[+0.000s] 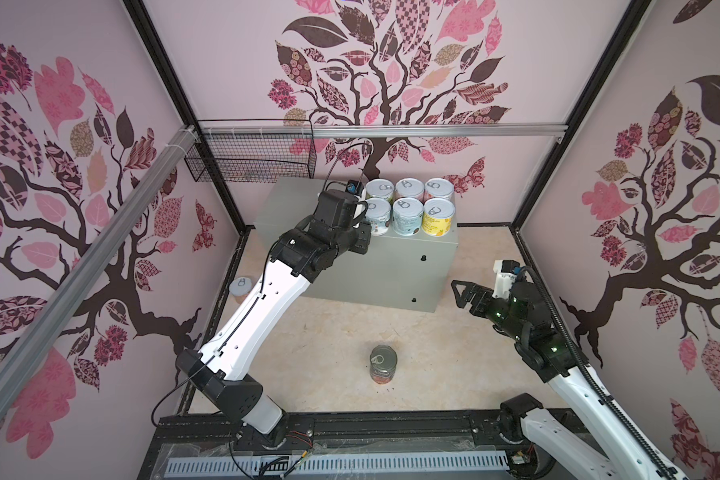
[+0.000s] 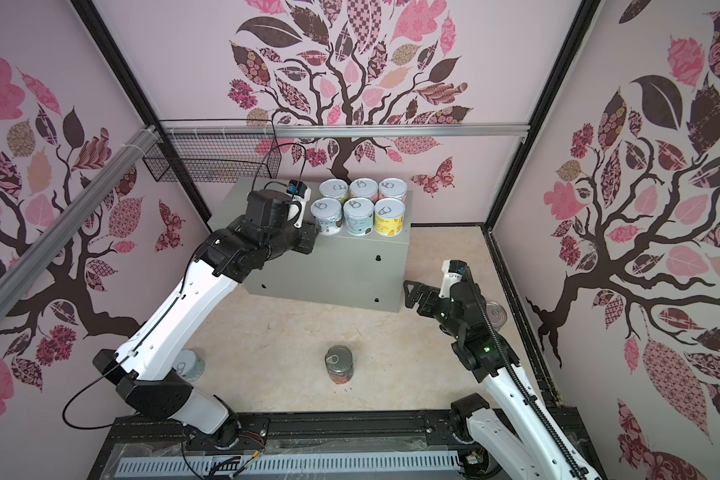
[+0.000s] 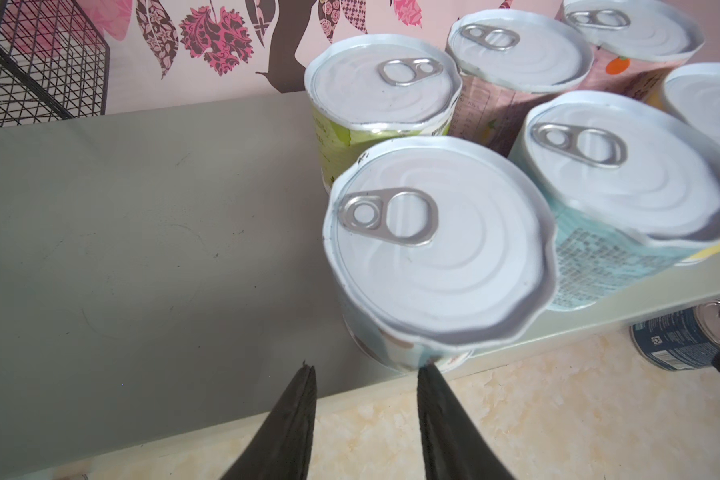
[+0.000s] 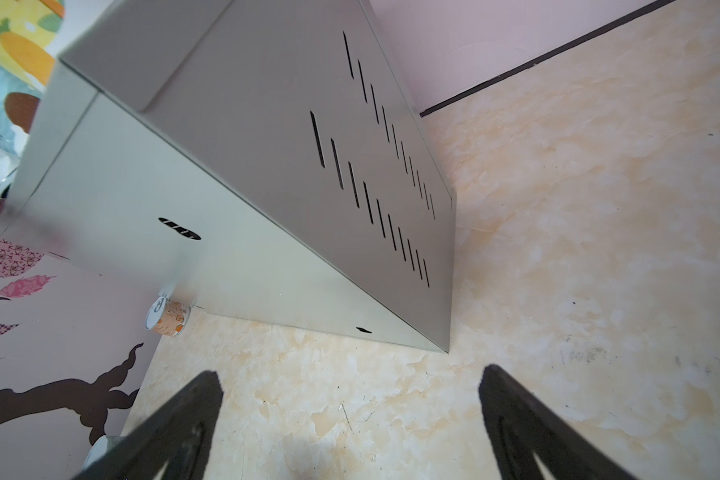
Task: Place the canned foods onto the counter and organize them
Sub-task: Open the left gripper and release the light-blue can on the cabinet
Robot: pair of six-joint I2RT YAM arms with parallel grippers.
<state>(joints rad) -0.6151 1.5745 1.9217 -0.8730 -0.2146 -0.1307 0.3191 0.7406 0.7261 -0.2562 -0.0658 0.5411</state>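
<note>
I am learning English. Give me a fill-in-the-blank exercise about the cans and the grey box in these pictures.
The counter holds ___ cans in two rows.
The front can nearest the right arm has a ___ label.
The tall reddish can stands ___, not on its side.
The right gripper is ___ and holds nothing.
Missing words: six; yellow; upright; open.

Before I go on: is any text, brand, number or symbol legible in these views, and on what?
No text can be quoted; nothing reads clearly.
Blue-label can: block of small print, blurred.
Pink-label can: printed table, too small to read.
Dark blue can: small print and a square symbol, unreadable.
Reddish can: label too small to read.
</note>
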